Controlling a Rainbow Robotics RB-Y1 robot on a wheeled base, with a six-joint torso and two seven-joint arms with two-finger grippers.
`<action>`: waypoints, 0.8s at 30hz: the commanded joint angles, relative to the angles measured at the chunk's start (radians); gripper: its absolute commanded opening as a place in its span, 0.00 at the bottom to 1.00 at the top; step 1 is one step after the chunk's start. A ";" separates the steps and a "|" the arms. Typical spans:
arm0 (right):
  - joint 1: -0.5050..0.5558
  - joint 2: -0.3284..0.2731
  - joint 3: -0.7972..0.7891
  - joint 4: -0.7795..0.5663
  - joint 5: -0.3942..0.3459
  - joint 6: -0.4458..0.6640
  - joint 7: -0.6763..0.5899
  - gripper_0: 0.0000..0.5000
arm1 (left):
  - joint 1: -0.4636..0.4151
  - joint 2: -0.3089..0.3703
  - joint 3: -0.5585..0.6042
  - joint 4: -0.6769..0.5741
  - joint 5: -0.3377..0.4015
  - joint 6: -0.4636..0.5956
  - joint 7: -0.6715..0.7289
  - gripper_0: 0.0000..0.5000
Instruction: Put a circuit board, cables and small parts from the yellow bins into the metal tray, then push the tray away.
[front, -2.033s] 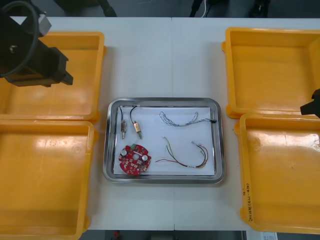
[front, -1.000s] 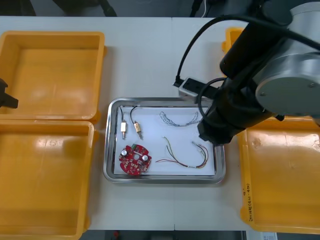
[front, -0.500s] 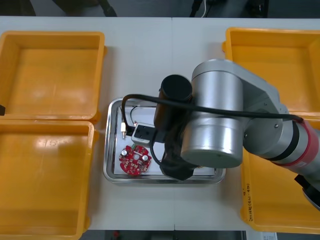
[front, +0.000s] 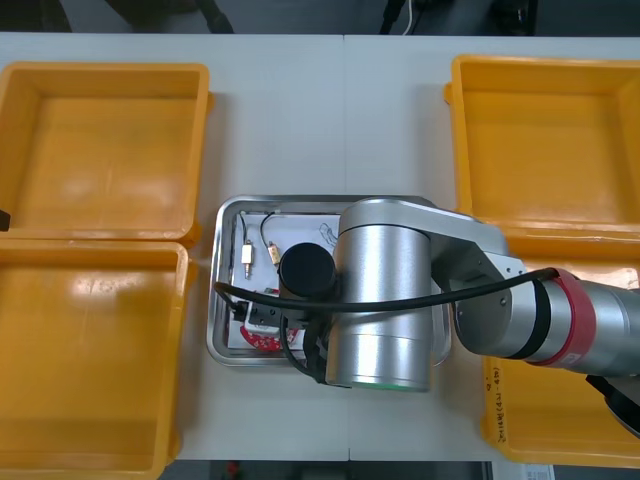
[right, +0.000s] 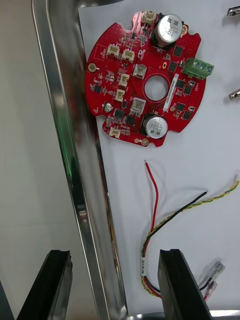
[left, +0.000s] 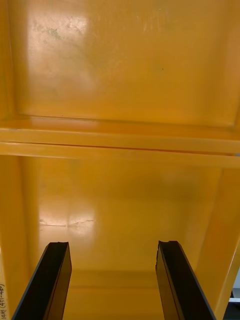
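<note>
Right wrist view: the right gripper (right: 117, 287) is spread wide and holds nothing. Its fingers (right: 177, 282) straddle the rim of the tray (right: 75, 150), one over the table (right: 25, 150) outside, the other over the white liner inside; whether either touches the rim I cannot tell. On the liner the board (right: 147, 80) lies flat just inside the rim, well ahead of the fingertips. The red and yellow cable (right: 165, 225) lies between board and gripper, its end beside the inner finger. Two small parts (right: 234, 93) lie beyond the board.

In the front view the right arm (front: 385, 300) covers the lower centre of the frame, over most of the tray. Bins (front: 105, 150) stand two at the left and two at the right.

In the left wrist view the left gripper (left: 115, 285) is also spread, holding nothing, above a bin floor.
</note>
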 joint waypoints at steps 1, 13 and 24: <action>-0.002 0.014 0.007 0.028 0.005 -0.029 0.134 1.00 | 0.024 0.049 0.027 -0.028 0.002 0.006 -0.136 1.00; 0.048 0.023 0.087 0.054 0.088 -0.092 0.169 1.00 | 0.024 0.049 0.027 -0.028 0.002 0.006 -0.136 1.00; 0.128 0.029 0.094 0.051 0.129 -0.101 0.175 1.00 | 0.024 0.049 0.027 -0.028 0.002 0.006 -0.136 1.00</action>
